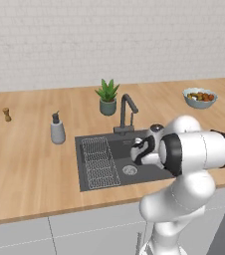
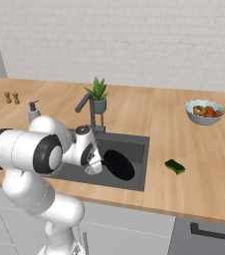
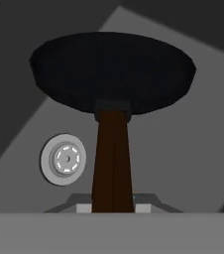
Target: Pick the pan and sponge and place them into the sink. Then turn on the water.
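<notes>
Pan (image 3: 113,72) hangs low inside the sink (image 2: 134,144) — jaws clenched on its handle (image 3: 113,158), which runs straight back toward them; sponge (image 2: 174,167) waits on the bench, right of the sink.

The pan's (image 2: 118,165) handle hides behind the arm in the right base view; the bowl's (image 1: 200,97) contents look like fruit, too small to tell.

We see the flat round black pan (image 2: 118,165) inside the dark grey sink (image 2: 139,162); the small green sponge (image 2: 174,167) lies on the counter beside it.
</notes>
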